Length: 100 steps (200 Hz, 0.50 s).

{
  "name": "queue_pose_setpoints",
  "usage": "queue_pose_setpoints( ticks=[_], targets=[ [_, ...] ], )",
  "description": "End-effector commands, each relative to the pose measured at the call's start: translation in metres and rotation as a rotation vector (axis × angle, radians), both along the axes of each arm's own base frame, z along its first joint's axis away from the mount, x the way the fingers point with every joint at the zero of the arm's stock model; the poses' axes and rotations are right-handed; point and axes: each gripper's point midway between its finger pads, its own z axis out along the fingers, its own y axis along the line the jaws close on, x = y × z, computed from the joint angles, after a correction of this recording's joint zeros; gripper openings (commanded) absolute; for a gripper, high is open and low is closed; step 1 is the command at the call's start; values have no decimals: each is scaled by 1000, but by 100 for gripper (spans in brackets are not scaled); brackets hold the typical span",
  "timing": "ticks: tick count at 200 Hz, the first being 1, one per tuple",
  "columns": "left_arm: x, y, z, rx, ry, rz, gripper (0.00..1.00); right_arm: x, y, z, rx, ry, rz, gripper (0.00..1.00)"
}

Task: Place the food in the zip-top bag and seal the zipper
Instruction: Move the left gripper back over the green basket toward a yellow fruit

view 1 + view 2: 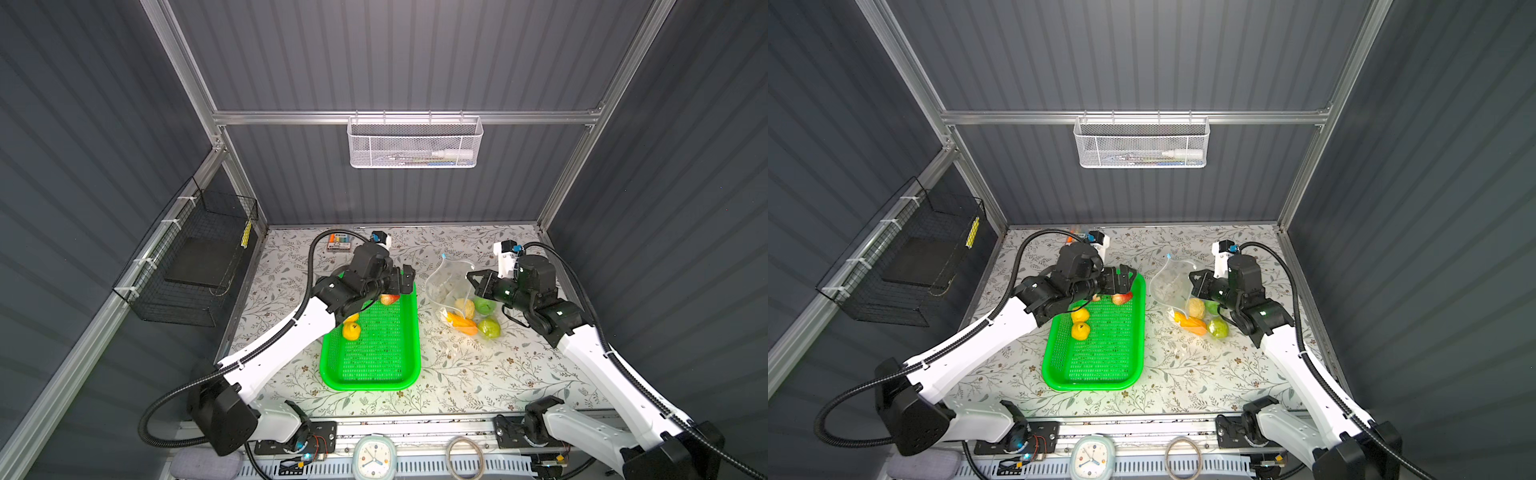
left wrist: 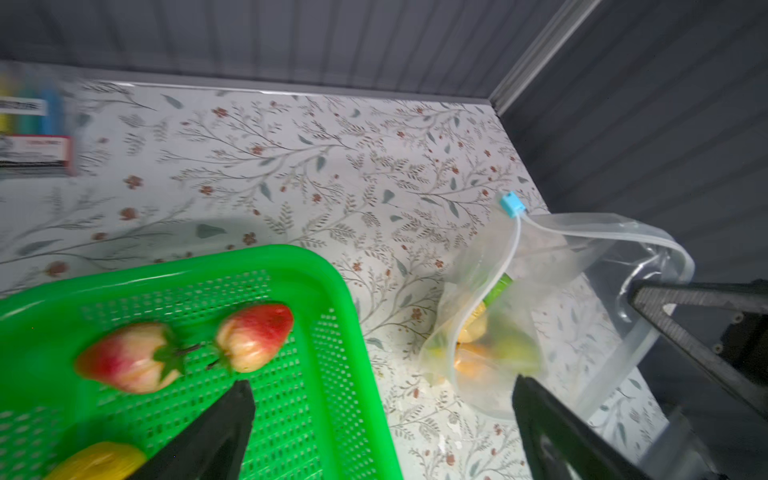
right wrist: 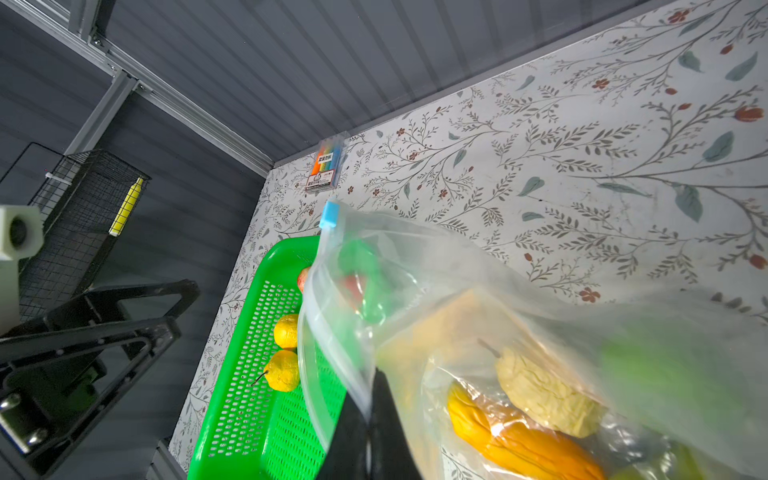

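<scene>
1. In both top views the bag point(image 1: 446, 282) on the bench point(image 1: 478, 374) holds a bumpy yellow one point(image 1: 464, 307), the carrot point(image 1: 462, 322) and two greens point(image 1: 485, 305). Two reds point(image 1: 388, 298) and two yellows point(image 1: 351, 331) lie in the tray point(image 1: 417, 332).
2. Left wrist view: the left hand point(image 2: 382, 384) gapes wide, empty, just beside the reds. The zipper point(image 2: 517, 249) is unsealed, with the slider point(image 2: 511, 204) at its end.
3. Right wrist view: the right hand point(image 3: 370, 415) pinches the bag's mouth edge. The task looks roughly half done.

The tray point(image 1: 374, 365) is sitting left of my table's point(image 1: 498, 374) middle, four fruits point(image 1: 351, 331) lying along its far and left sides; the zip-top bag point(image 1: 446, 278) is lying just right, holding more food point(image 1: 464, 308).
</scene>
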Motion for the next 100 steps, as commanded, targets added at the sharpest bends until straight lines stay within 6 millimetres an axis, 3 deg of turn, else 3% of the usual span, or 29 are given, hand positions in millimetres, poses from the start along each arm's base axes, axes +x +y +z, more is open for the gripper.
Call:
queue_pose_setpoints(
  ticks=[1, 58, 100],
  targets=[
    [-7, 49, -37, 180, 67, 125, 100, -1, 2, -4, 31, 14, -1, 0],
    [-20, 106, -93, 396, 118, 290, 100, -3, 2, -8, 34, 33, -7, 0],
    [-21, 108, -123, 466, 165, 281, 98, -1, 3, -12, 31, 52, -8, 0]
  ],
)
